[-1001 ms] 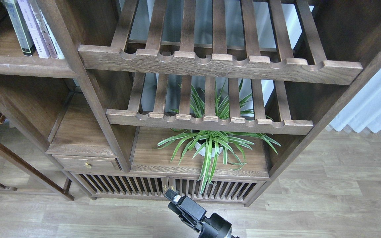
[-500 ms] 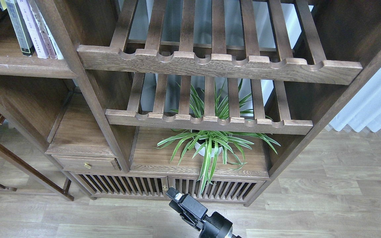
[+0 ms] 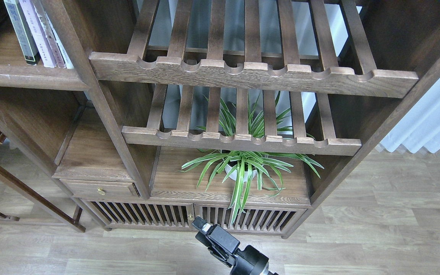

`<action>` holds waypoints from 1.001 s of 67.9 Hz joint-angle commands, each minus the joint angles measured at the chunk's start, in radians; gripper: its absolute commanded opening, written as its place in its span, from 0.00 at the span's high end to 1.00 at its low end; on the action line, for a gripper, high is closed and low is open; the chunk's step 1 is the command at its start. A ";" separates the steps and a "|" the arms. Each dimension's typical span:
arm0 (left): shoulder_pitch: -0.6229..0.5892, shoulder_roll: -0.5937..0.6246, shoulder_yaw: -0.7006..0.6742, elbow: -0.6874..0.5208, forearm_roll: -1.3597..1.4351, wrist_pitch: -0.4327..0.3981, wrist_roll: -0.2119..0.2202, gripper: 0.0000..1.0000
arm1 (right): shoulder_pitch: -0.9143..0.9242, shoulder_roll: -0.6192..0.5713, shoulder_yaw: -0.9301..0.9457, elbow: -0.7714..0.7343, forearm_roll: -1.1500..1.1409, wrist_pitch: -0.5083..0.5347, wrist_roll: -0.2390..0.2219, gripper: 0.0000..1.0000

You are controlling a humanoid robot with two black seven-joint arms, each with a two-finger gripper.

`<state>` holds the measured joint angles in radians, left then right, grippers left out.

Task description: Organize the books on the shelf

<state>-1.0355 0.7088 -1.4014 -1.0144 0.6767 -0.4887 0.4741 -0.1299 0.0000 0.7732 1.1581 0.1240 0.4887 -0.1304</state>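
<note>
Right gripper [image 3: 204,228] sits low at bottom centre, in front of the cabinet's slatted doors [image 3: 189,217], dark and seen end-on w/ a small white tip; can't tell if its fingers are apart or closed, nothing visibly held. Vs. half a sec ago it hasn't shifted. Left gripper isn't visible.

Books [image 3: 36,32] stand upright in a row at top left on the shelf [image 3: 25,78], close against the upright post [image 3: 90,84]: a grey-green one w/ a black base edge, then a pale lavender one, then thinner pale spines. Change from earlier: the colourful corner that poked in at the far top-left has shifted up and left, only a small bit still showing at the top edge. Row itself is unchanged.

Potted plant [image 3: 243,168] sits on the lower board under the two slatted racks [image 3: 250,74], leaves hanging over the front edge. Same as before.
</note>
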 commanded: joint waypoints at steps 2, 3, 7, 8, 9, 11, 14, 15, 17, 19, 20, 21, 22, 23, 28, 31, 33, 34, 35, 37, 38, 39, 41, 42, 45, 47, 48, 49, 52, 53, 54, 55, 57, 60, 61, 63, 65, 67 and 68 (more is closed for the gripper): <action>-0.015 -0.029 0.001 0.011 0.009 0.000 0.000 0.94 | -0.001 0.000 0.000 0.000 0.003 0.000 0.000 0.01; -0.015 -0.031 0.001 0.014 0.009 0.000 0.000 0.94 | -0.001 0.000 0.000 0.000 0.003 0.000 0.000 0.01; -0.015 -0.043 0.001 0.019 0.009 0.000 0.000 0.94 | -0.001 0.000 0.000 -0.001 0.003 0.000 0.000 0.01; -0.017 -0.045 0.001 0.020 0.009 0.000 0.000 0.94 | -0.001 0.000 0.000 -0.001 0.003 0.000 0.000 0.01; -0.015 -0.048 0.001 0.022 0.009 0.000 0.000 0.94 | -0.001 0.000 0.000 -0.001 0.003 0.000 0.000 0.01; -0.017 -0.054 0.001 0.023 0.009 0.000 0.000 0.93 | 0.001 0.000 0.000 -0.001 0.003 0.000 0.000 0.01; -0.015 -0.063 0.001 0.025 0.009 0.000 0.000 0.93 | -0.001 0.000 0.000 -0.001 0.003 0.000 0.000 0.01; -0.015 -0.064 0.001 0.025 0.009 0.000 -0.002 0.93 | -0.001 0.000 0.000 -0.001 0.003 0.000 0.000 0.01; -0.017 -0.071 0.001 0.028 0.009 0.000 -0.002 0.93 | -0.001 0.000 0.000 -0.001 0.003 0.000 0.000 0.01; -0.015 -0.072 0.001 0.031 0.009 0.000 -0.003 0.92 | -0.001 0.000 0.000 -0.001 0.003 0.000 0.000 0.01; -0.017 -0.075 -0.001 0.034 0.009 0.000 -0.003 0.92 | -0.001 0.000 0.001 -0.001 0.003 0.000 0.000 0.01; -0.017 -0.078 -0.001 0.036 0.009 0.000 -0.005 0.91 | -0.001 0.000 0.001 -0.001 0.003 0.000 0.000 0.01; -0.017 -0.078 -0.001 0.037 0.007 0.000 -0.005 0.91 | -0.001 0.000 0.000 -0.001 0.003 0.000 0.000 0.01; -0.017 -0.080 -0.001 0.042 0.007 0.000 -0.005 0.91 | -0.001 0.000 0.001 -0.001 0.003 0.000 0.000 0.01; -0.017 -0.084 -0.002 0.054 0.001 0.000 -0.009 0.92 | -0.001 0.000 0.001 -0.001 0.003 0.000 0.000 0.01; -0.017 -0.089 -0.004 0.063 -0.002 0.000 -0.011 0.92 | -0.001 0.000 0.001 -0.001 0.003 0.000 0.000 0.01; -0.020 -0.092 -0.005 0.068 -0.003 0.000 -0.011 0.92 | -0.001 0.000 0.005 -0.001 0.003 0.000 0.000 0.01; -0.021 -0.094 -0.005 0.069 -0.003 0.000 -0.012 0.92 | -0.001 0.000 0.005 -0.001 0.003 0.000 0.000 0.01; -0.024 -0.095 -0.005 0.071 -0.005 0.000 -0.012 0.92 | -0.001 0.000 0.006 0.000 0.003 0.000 0.000 0.01; -0.026 -0.100 -0.005 0.071 -0.006 0.000 -0.015 0.91 | -0.001 0.000 0.006 -0.001 0.003 0.000 0.000 0.01; -0.028 -0.103 -0.005 0.071 -0.006 0.000 -0.015 0.89 | -0.001 0.000 0.006 -0.001 0.003 0.000 0.000 0.01; -0.028 -0.104 -0.005 0.071 -0.006 0.000 -0.017 0.88 | -0.001 0.000 0.006 -0.001 0.003 0.000 0.000 0.01; -0.029 -0.110 -0.007 0.071 -0.009 0.000 -0.017 0.83 | -0.001 0.000 0.006 -0.001 0.003 0.000 0.000 0.01; -0.029 -0.114 -0.007 0.071 -0.011 0.000 -0.017 0.81 | -0.001 0.000 0.008 -0.001 0.003 0.000 0.000 0.01; -0.031 -0.146 -0.007 0.062 -0.035 0.000 -0.019 0.64 | -0.001 0.000 0.008 -0.001 0.005 0.000 0.000 0.01; -0.028 -0.153 -0.007 0.059 -0.048 0.000 -0.017 0.61 | -0.001 0.000 0.008 -0.001 0.006 0.000 0.000 0.01; -0.026 -0.153 -0.007 0.057 -0.052 0.000 -0.017 0.60 | -0.001 0.000 0.008 -0.001 0.006 0.000 0.002 0.01; -0.023 -0.155 -0.005 0.056 -0.069 0.000 -0.017 0.58 | -0.001 0.000 0.008 -0.001 0.008 0.000 0.000 0.01; -0.021 -0.157 -0.005 0.056 -0.107 0.000 -0.015 0.57 | 0.001 0.000 0.008 -0.001 0.013 0.000 0.002 0.01; -0.021 -0.157 -0.004 0.056 -0.117 0.000 -0.014 0.57 | 0.001 0.000 0.008 -0.001 0.014 0.000 0.002 0.01; -0.021 -0.155 -0.002 0.056 -0.120 0.000 -0.014 0.57 | 0.001 0.000 0.008 -0.001 0.016 0.000 0.002 0.01; -0.021 -0.153 -0.001 0.056 -0.124 0.000 -0.014 0.57 | -0.001 0.000 0.008 -0.001 0.016 0.000 0.000 0.01; -0.021 -0.149 0.005 0.054 -0.152 0.000 -0.014 0.56 | 0.001 0.000 0.008 -0.001 0.017 0.000 0.000 0.01; -0.021 -0.149 0.005 0.054 -0.163 0.000 -0.014 0.54 | 0.001 0.000 0.008 -0.001 0.017 0.000 0.002 0.01; -0.021 -0.147 0.005 0.053 -0.164 0.000 -0.014 0.53 | 0.001 0.000 0.008 -0.001 0.017 0.000 0.002 0.01; -0.021 -0.143 0.004 0.051 -0.167 0.000 -0.014 0.52 | 0.001 0.000 0.008 -0.001 0.017 0.000 0.002 0.01; -0.020 -0.140 -0.002 0.045 -0.167 0.000 -0.014 0.51 | 0.001 0.000 0.008 -0.001 0.017 0.000 0.002 0.01; -0.020 -0.138 -0.008 0.040 -0.167 0.000 -0.014 0.50 | 0.001 0.000 0.008 -0.001 0.017 0.000 0.002 0.01; -0.020 -0.138 -0.008 0.040 -0.167 0.000 -0.014 0.50 | 0.001 0.000 0.008 -0.001 0.017 0.000 0.002 0.01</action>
<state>-1.0563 0.5631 -1.3977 -0.9623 0.5188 -0.4884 0.4602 -0.1293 0.0000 0.7809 1.1566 0.1407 0.4887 -0.1294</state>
